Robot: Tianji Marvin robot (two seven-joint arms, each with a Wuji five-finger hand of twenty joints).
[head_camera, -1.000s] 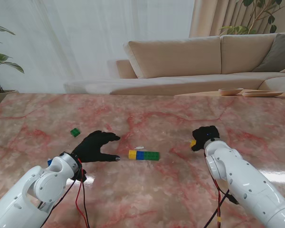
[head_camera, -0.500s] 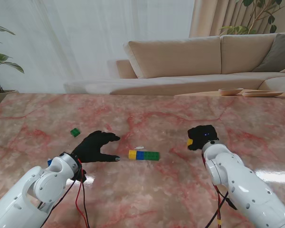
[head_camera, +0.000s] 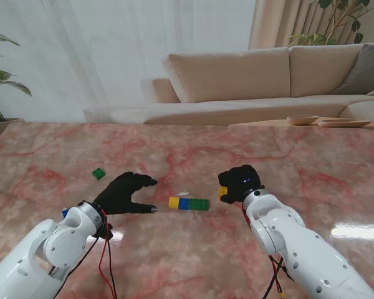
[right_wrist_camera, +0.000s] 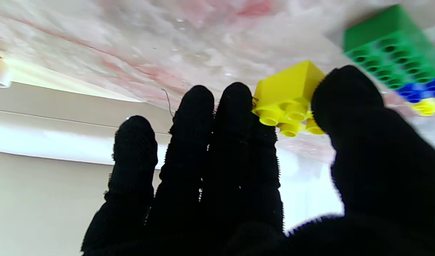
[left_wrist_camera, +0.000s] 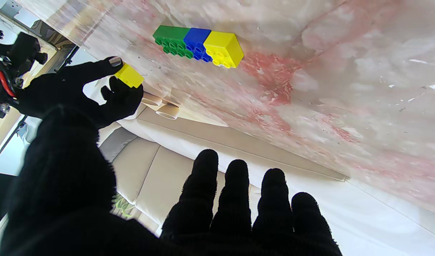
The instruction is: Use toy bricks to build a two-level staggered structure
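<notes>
Toy bricks: row on desk, one yellow brick in our right robot hand.
Left to right: lone green brick, our left robot hand empty with fingers spread, yellow-blue-green row mid-desk, right robot hand pinching yellow brick just right of the row.

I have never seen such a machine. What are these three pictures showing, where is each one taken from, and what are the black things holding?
This is a robot with two white arms ending in black-gloved five-finger hands. The wide picture looks down from its stand at a pink marble table. The other two come from cameras on the wrists and appear upside down. On the table lies a row of yellow, blue and green toy bricks, and a small green brick sits apart. The right hand pinches a small yellow brick. The left hand is open, holding nothing.
</notes>
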